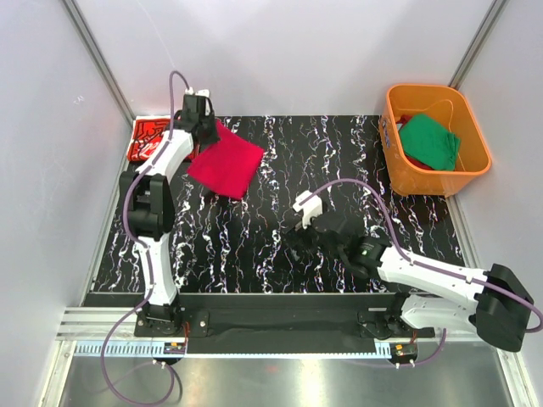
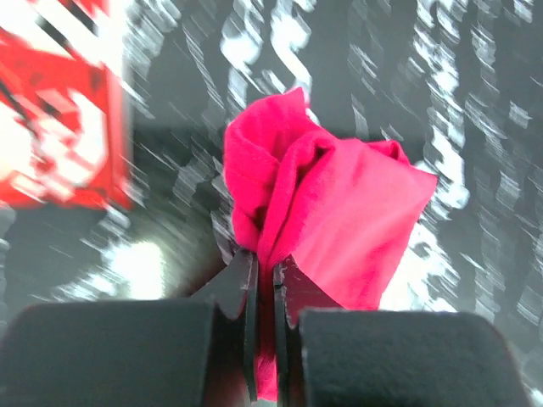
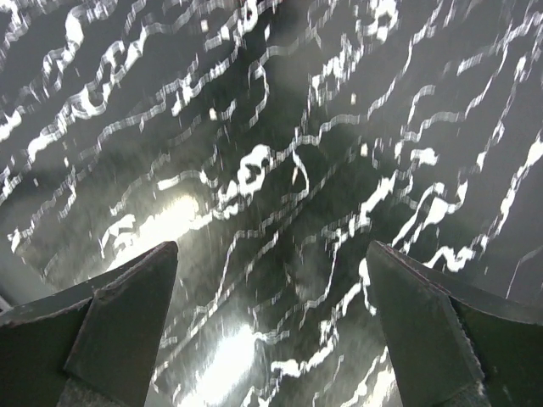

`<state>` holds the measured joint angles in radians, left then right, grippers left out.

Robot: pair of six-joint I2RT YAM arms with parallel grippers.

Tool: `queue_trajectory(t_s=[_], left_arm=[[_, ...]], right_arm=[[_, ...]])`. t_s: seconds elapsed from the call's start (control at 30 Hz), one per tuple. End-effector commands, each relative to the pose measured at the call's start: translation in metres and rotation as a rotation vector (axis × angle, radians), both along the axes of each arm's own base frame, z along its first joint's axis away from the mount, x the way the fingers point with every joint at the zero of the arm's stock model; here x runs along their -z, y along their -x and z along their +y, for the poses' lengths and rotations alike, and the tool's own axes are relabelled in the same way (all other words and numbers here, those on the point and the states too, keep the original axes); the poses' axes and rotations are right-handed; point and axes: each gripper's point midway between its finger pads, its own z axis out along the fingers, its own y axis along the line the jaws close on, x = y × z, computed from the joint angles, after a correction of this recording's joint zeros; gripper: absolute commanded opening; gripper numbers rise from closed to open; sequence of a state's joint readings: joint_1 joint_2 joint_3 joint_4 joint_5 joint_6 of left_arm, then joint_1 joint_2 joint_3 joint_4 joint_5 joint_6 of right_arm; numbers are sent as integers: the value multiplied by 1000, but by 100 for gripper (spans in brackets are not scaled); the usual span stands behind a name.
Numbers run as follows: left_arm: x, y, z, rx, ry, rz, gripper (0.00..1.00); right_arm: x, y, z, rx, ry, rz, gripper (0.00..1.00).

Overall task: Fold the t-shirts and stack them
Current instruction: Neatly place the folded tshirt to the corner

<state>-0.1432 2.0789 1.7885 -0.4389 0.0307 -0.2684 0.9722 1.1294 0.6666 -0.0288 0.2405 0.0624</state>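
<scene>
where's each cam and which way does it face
top external: above and behind the bases, looking down on the table, left arm and right arm.
left wrist: on the left arm, looking along the shut left claw pinching the crimson t-shirt.
right wrist: on the right arm, looking down at table past the open right claw.
shared: top and left wrist both show the crimson t-shirt and printed red t-shirt.

left wrist: your printed red tee [image 2: 51, 127] is blurred, cut by the left edge | top: left arm [image 1: 170, 153] covers part of it | orange tub [image 1: 397, 174]: green tee [image 1: 430, 142] hides most of something red | right wrist: fingers [image 3: 127, 326] cropped below
</scene>
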Motion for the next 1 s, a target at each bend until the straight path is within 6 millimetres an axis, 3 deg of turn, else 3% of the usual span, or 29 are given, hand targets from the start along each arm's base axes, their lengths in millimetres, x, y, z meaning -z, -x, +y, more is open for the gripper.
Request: queue_trajectory(t_s=[0.0, 0.03, 0.17, 0.23, 0.27, 0.3, 0.33, 0.53, 0.87, 0.97], left_arm=[[-11, -14, 49, -31, -312, -1, 0], [-9, -19, 57, -46, -356, -2, 0], [-35, -34, 88, -109, -498, -81, 0], [-41, -33, 98, -142, -539, -103, 0], [-67, -36, 103, -185, -555, -183, 0], [-61, -31, 108, -201, -569, -179, 0], [-71, -32, 111, -219, -572, -212, 0], [-104, -58, 110, -178, -608, -311, 0], [-142, -72, 119, -195, -646, -415, 0], [-146, -77, 121, -187, -653, -433, 0]], right_arm=[[-1, 9, -6, 11, -44, 41, 100], [-3, 10, -7, 12, -55, 36, 100], [-7, 14, -5, -4, -99, 32, 100], [0, 14, -5, -9, -84, 35, 100], [1, 14, -4, -11, -80, 35, 100], [1, 13, -3, -13, -75, 37, 100], [2, 13, -2, -13, -75, 41, 100], [1, 15, 6, -43, -107, 40, 100], [10, 14, 4, -39, -87, 46, 100], [12, 14, 5, -41, -87, 48, 100]])
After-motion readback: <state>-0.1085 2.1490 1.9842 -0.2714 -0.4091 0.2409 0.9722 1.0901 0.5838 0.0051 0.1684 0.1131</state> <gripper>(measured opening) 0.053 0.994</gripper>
